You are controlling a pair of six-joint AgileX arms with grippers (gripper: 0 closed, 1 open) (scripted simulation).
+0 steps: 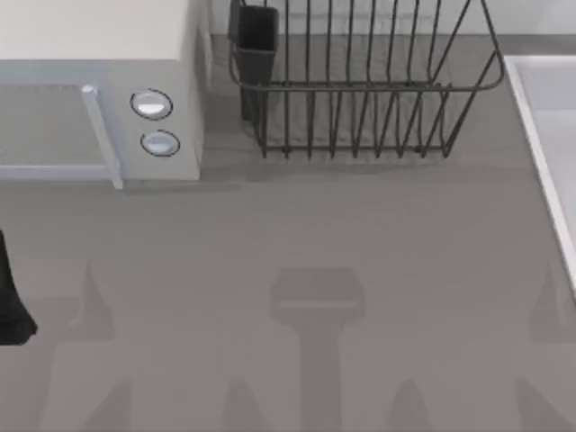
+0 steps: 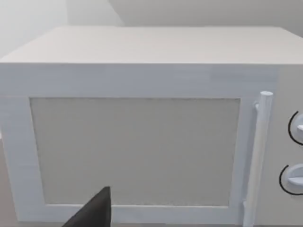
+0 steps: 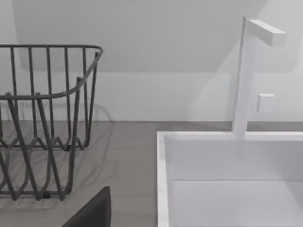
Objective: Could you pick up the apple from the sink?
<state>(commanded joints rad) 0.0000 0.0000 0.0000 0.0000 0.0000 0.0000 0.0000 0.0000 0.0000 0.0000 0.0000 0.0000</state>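
Note:
The apple is out of view. The sink (image 1: pixel 533 121) is a pale basin with a raised rim at the table's right edge, cut off by the picture. In the right wrist view the sink (image 3: pixel 163 179) lies just ahead, with its bare inner wall and floor showing. A dark part of my right gripper (image 3: pixel 94 213) juts in low in that view, short of the rim. My left arm (image 1: pixel 11 297) is at the table's left edge. A dark part of my left gripper (image 2: pixel 94 213) faces the microwave door.
A white microwave (image 1: pixel 99 99) with two round knobs stands at the back left. A dark wire dish rack (image 1: pixel 360 90) with a dark cup holder (image 1: pixel 255 45) stands at the back middle. A white faucet (image 3: pixel 241 80) rises behind the sink. Grey counter (image 1: pixel 297 243) lies in front.

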